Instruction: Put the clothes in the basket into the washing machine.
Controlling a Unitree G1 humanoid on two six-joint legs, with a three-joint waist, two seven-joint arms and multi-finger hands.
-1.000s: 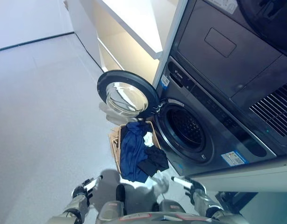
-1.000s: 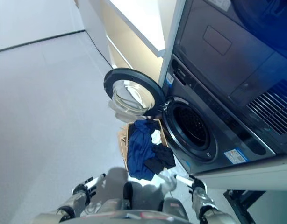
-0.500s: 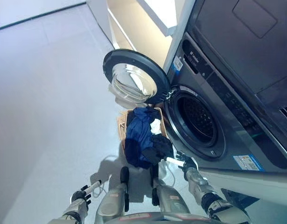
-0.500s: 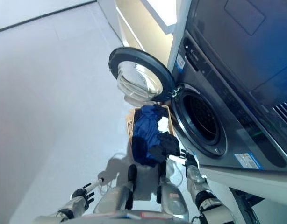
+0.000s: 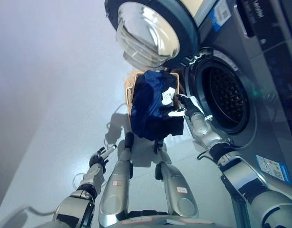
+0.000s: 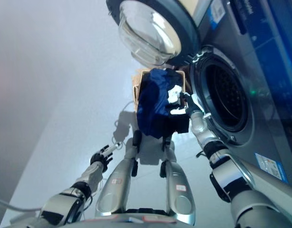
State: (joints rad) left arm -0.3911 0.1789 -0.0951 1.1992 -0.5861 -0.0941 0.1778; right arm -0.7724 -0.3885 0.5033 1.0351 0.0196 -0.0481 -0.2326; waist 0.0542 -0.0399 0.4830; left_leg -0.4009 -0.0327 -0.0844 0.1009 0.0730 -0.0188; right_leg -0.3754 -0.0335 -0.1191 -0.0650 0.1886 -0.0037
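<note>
You are only beginning: your right hand (image 5: 186,107) is reaching, fingers extended and grasping nothing, onto the blue clothes (image 5: 148,102) heaped in the basket (image 5: 131,83) beside the washing machine's open drum (image 5: 225,97), left hand (image 5: 99,157) idling with relaxed fingers.

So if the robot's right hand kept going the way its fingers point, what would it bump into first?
Most likely the clothes. The right hand reaches toward the heap of blue clothes in the basket, its fingers already at the white piece. Depth is hard to judge.
</note>
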